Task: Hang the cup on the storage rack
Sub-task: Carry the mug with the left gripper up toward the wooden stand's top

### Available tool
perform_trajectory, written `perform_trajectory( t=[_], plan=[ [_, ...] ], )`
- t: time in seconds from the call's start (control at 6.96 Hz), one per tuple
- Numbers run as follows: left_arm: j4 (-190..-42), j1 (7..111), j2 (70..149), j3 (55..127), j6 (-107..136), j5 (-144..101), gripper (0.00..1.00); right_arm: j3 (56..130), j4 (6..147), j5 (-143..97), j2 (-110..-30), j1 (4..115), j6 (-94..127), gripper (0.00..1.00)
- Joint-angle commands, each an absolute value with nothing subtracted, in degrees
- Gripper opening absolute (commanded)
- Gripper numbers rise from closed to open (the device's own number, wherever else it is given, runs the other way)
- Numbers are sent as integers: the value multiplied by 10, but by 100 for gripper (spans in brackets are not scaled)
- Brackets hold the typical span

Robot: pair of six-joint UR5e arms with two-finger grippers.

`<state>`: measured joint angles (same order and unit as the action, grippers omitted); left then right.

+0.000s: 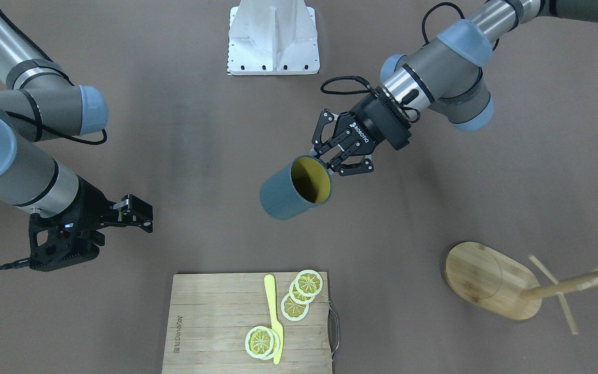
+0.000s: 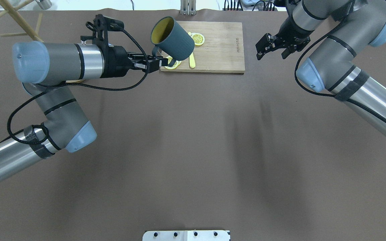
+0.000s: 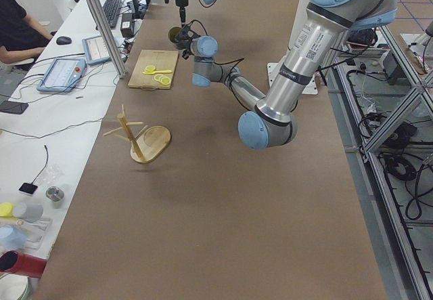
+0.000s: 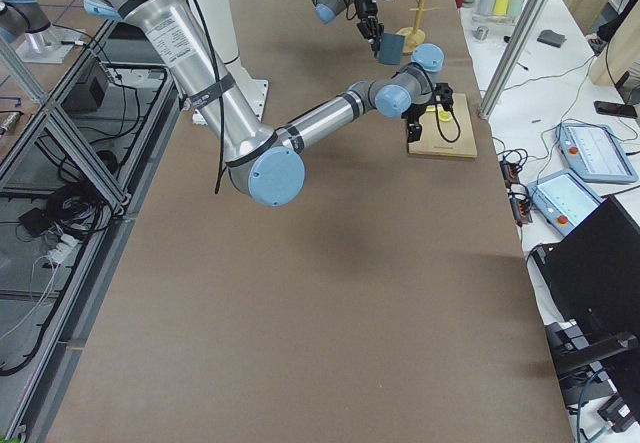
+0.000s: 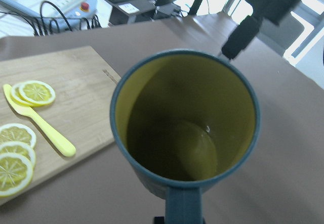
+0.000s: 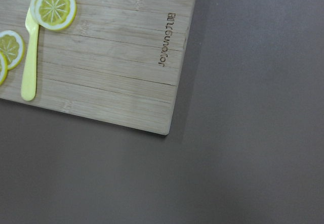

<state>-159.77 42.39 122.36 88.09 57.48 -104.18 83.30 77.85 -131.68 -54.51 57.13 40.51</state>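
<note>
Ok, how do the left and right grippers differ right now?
The left gripper is shut on the handle of the dark teal cup with yellow inside, held tilted in the air; the right gripper is open and empty beside the bamboo cutting board. Both are black two-finger grippers.

cup [image 1: 284, 195]: looks like glazed ceramic. The teal outside is pretty dull; the mustard inside is smoother, with a faint sheen.
storage rack [image 1: 488, 280]: pale bamboo, sanded smooth, grain showing on the base.
cutting board [image 1: 211, 322]: bamboo strips, matt, with lettering burnt in.
knife [image 1: 276, 332]: pale yellow plastic, smooth.
lemon slices [image 1: 309, 283]: flat and slightly shiny, fake-looking, can't tell the material.
table cover [image 1: 185, 156]: brown matt sheet, a bit mottled. Vinyl maybe, honestly can't tell.
left arm [image 1: 434, 67]: brushed silvery metal tube, matt grey joints, light blue plastic caps.
left gripper [image 1: 333, 162]: black, mostly matt, hard finish.
mount plate [image 1: 273, 47]: white painted metal, slight gloss.
</note>
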Motion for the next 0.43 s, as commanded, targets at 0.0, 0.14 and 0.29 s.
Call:
perform_trajectory(
  t=[0.0, 0.14, 0.29],
  plan=[
    [-1615, 435, 1216, 877, 682, -922, 0, 833, 778, -1315, -542, 570, 405, 100],
    [-1615, 460, 1216, 874, 732, -922, 0, 833, 778, -1309, -539, 568, 405, 100],
    [-1649, 481, 1215, 857, 883, -926, 0, 834, 778, -1308, -537, 567, 405, 100]
  ],
)
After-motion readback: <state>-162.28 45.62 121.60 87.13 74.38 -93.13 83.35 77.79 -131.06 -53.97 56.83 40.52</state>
